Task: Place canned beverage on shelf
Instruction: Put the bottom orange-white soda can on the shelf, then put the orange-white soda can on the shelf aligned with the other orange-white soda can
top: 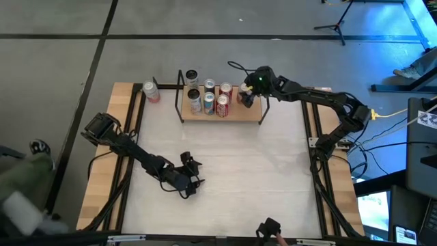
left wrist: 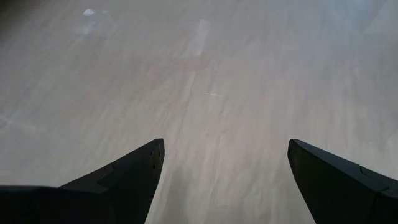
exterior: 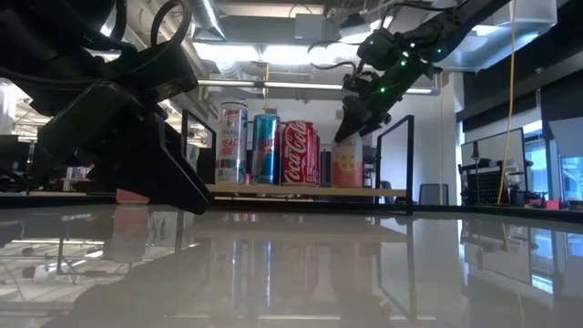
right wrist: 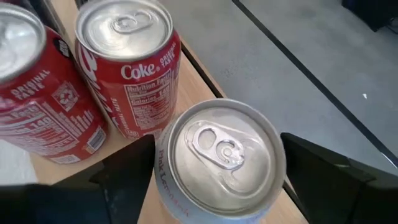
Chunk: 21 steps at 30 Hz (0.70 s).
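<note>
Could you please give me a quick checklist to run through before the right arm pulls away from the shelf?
1. Pink lemonade can upright on the shelf: ok.
2. Right claw open, fingers either side of the can: ok.
3. Fingers fully off the can's sides: cannot tell.
4. Neighbouring Coke can upright, apart from the placed can: ok.
5. Left claw open over bare table, away from the shelf: ok.

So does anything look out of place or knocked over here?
One red can stands off the shelf, beyond its left end, on the table. The shelf cans are upright, including the pink one between the right gripper's open fingers.
</note>
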Each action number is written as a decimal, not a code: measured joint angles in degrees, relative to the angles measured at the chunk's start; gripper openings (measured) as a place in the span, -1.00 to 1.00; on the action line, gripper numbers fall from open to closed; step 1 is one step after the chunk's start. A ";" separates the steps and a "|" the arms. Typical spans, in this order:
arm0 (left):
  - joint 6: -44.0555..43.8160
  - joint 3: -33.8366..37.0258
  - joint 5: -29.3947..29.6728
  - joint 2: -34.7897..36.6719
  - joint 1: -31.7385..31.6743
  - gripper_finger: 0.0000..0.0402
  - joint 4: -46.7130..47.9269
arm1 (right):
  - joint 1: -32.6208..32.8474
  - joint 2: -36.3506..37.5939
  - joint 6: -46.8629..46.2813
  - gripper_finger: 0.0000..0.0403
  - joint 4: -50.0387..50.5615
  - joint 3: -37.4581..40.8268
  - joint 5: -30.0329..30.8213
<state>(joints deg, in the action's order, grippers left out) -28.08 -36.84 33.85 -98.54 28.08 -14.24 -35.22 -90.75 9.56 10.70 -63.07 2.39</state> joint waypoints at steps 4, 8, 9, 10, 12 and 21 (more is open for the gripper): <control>0.00 0.00 -0.04 0.00 0.00 0.65 0.02 | 0.00 2.68 0.00 0.68 0.59 0.00 -0.10; 0.10 0.00 -0.46 0.00 0.02 0.65 0.00 | 0.00 6.73 -0.01 0.68 2.26 0.00 -0.48; 0.09 0.00 -0.45 0.00 0.00 0.65 -0.06 | 0.00 7.97 -0.05 0.68 2.95 0.00 -0.47; 0.07 0.00 -0.44 0.00 0.00 0.65 -0.39 | 0.03 9.26 -0.12 0.68 3.62 -0.01 -0.51; 0.11 0.00 -0.48 -0.02 -0.25 0.65 -2.23 | 0.80 11.87 -0.63 0.68 5.78 -0.02 -0.98; -2.35 -7.21 -3.21 7.02 -0.31 0.65 13.52 | 13.48 26.02 -3.59 0.69 12.02 4.65 -2.00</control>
<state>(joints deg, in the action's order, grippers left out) -30.43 -44.05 30.63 -91.53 27.77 -0.72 -21.74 -64.74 5.97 22.73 -58.42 0.38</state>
